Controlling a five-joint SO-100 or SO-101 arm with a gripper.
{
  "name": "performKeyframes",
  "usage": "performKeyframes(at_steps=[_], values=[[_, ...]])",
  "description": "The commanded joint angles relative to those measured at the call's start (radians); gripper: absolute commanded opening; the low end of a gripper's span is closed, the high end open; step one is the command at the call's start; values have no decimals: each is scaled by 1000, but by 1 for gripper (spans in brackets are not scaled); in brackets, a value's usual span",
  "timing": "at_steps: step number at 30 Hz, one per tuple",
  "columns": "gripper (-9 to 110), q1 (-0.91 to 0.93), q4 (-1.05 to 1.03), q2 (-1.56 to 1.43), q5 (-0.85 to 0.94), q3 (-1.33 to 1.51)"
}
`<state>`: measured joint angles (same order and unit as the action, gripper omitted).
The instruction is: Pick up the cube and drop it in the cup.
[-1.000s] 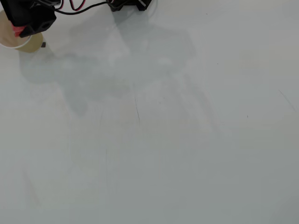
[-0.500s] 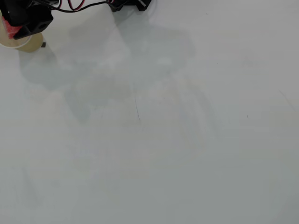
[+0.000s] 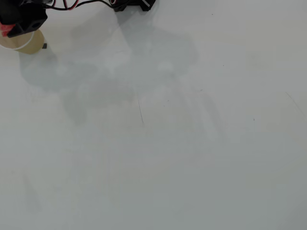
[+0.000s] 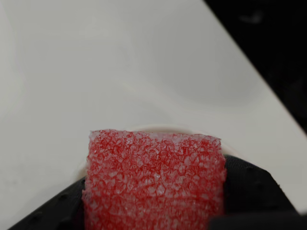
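One gripper (image 3: 5, 31) pinches the cube (image 4: 153, 179) between its fingers over the cup (image 3: 29, 43) at the table's (image 3: 168, 153) top-left corner; it has shifted further left since earlier; no writing shows.

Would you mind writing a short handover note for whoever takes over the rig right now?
Gripper: jaws shut on the cube, which fills the lower wrist view.
Cup: stands at the top-left corner of the overhead view, largely hidden under the arm; a pale curved rim shows just behind the cube in the wrist view.
Done: cube picked up and carried to the cup.
Left: open the jaws to drop it in, then withdraw.
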<state>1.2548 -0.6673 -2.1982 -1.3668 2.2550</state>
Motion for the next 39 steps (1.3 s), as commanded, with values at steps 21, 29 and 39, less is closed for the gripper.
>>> performKeyframes(at_steps=[21,29,39], values=[[8,0,-32,15,15,-179],[23,0,-32,15,15,-181],[27,-3,-32,15,15,-181]])
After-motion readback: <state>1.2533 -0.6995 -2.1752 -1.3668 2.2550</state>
